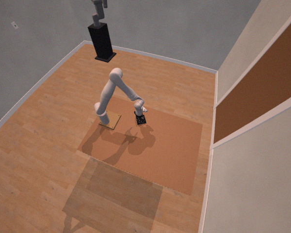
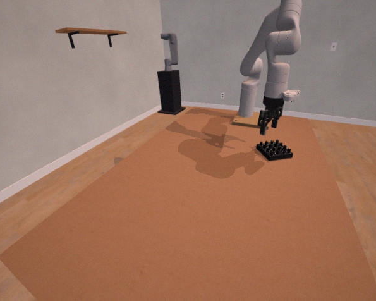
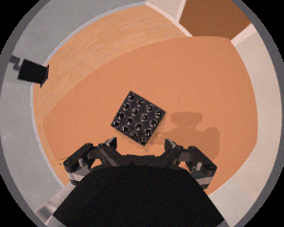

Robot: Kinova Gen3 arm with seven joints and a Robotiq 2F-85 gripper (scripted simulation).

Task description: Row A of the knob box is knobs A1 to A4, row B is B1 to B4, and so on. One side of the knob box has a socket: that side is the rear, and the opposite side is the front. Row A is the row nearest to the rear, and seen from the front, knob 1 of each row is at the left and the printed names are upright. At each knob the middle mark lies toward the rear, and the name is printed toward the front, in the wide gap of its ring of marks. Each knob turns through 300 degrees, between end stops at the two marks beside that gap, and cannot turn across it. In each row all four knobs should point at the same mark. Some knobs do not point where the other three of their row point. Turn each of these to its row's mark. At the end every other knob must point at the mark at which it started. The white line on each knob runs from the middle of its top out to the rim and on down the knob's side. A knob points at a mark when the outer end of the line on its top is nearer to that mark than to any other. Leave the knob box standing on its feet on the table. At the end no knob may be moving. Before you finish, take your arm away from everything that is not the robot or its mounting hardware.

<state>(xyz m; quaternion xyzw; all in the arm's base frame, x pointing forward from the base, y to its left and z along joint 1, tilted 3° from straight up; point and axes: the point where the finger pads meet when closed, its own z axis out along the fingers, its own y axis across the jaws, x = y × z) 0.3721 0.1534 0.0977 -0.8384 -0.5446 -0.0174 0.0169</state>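
Observation:
The black knob box [image 1: 141,120] [image 2: 280,156] [image 3: 138,119] lies flat on the orange-brown table top, with its rows of upright black knobs facing up. In the wrist view it appears turned at an angle, ahead of the fingers. White lines and marks show there only as small specks; pointing directions, printed names and the socket cannot be made out. My gripper [image 2: 268,129] [image 3: 140,143] is open and empty, fingers pointing down. It hangs above the knob box, clear of the knobs. In the top view the arm hides the gripper and part of the box.
The arm's yellowish base plate [image 1: 115,120] [image 2: 242,122] stands beside the box. The arm's shadow falls on the orange-brown surface [image 1: 175,150] [image 2: 181,226]. A black pedestal [image 1: 101,42] [image 2: 169,92] [image 3: 33,72] with another small arm and a wall shelf [image 2: 90,31] are farther off.

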